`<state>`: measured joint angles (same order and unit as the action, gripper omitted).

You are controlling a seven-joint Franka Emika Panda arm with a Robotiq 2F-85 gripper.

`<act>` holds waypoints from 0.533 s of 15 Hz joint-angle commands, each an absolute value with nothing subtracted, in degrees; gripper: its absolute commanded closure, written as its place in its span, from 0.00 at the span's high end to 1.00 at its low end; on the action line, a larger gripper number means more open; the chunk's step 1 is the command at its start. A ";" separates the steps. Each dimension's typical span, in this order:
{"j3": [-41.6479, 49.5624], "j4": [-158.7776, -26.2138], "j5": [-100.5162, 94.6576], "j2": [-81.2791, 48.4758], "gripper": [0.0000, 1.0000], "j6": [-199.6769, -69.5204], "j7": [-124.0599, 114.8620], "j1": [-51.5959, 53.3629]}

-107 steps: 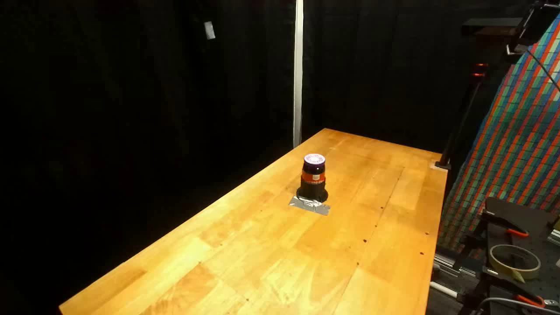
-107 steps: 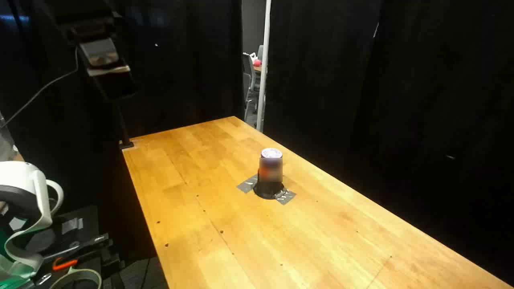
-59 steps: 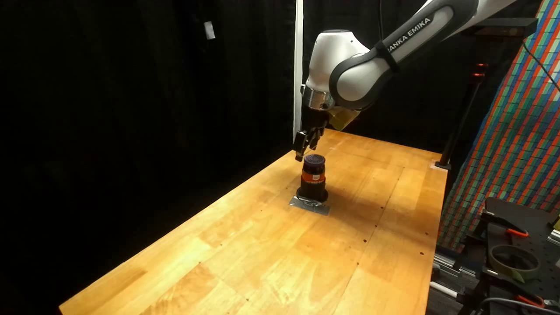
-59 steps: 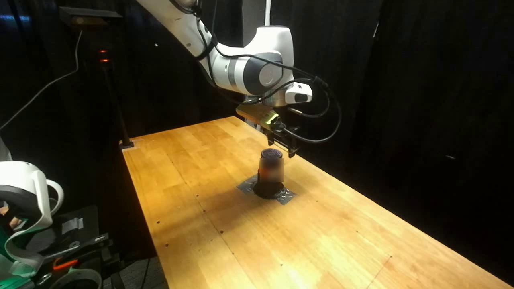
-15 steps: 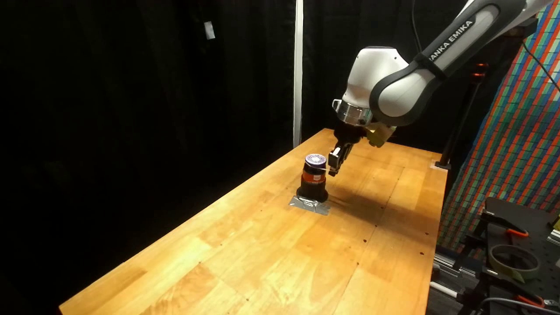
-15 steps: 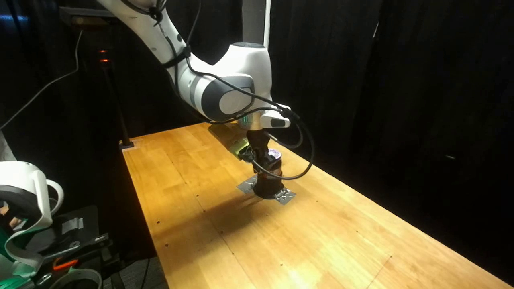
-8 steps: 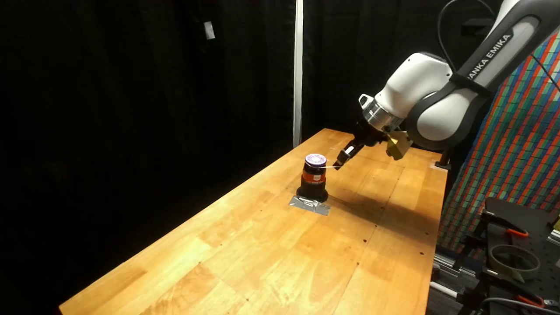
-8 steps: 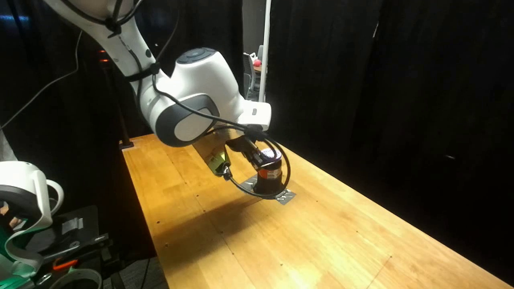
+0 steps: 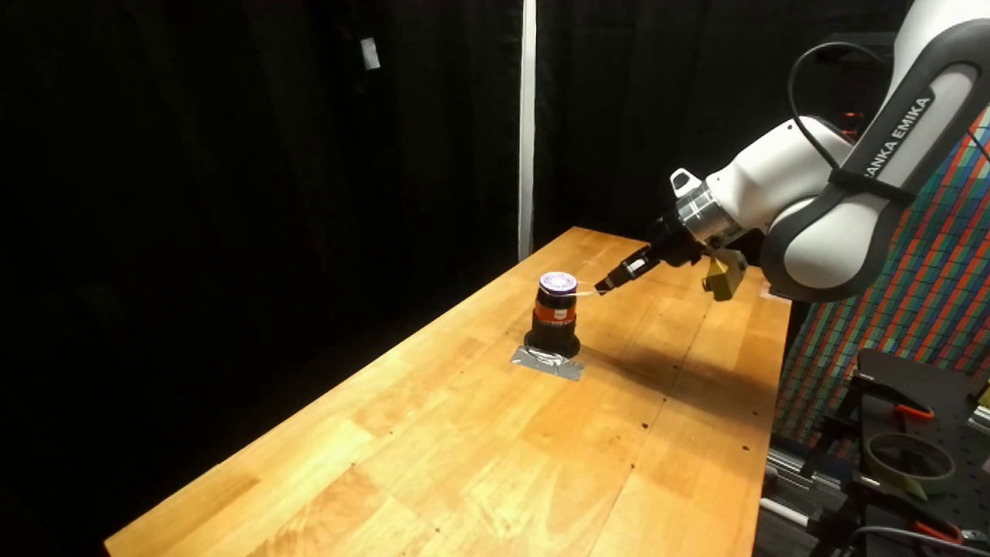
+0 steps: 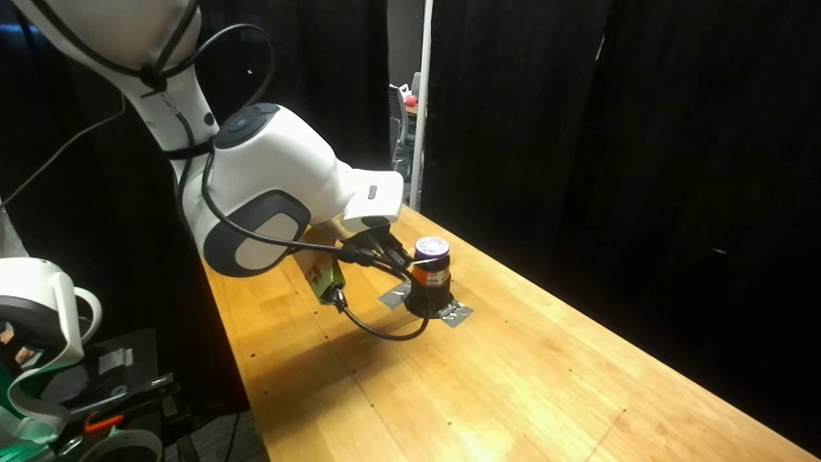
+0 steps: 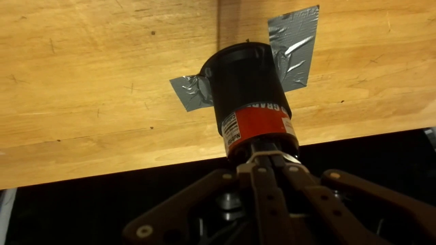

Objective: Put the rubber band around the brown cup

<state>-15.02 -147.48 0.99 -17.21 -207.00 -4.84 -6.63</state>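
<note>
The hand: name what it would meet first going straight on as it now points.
Beyond the rubber band at its tips, probably the side of the brown cup: the hand slants down that way in both exterior views, though depth is unclear.

Both your exterior views share the brown cup (image 9: 554, 334) and counter (image 9: 464, 456), looking down from well back: in an exterior view the arm (image 9: 827, 186) appears right of the cup, in an exterior view the arm (image 10: 282, 167) appears left. Your wrist view looks along the claw (image 11: 269, 149), close to the cup.
</note>
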 commanded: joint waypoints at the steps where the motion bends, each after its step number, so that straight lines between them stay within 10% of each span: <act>1: -12.55 -149.62 -2.90 -18.21 0.07 -214.47 -8.56 -5.88; 8: -10.78 -148.99 -7.31 -22.21 0.08 -222.81 -11.24 -5.63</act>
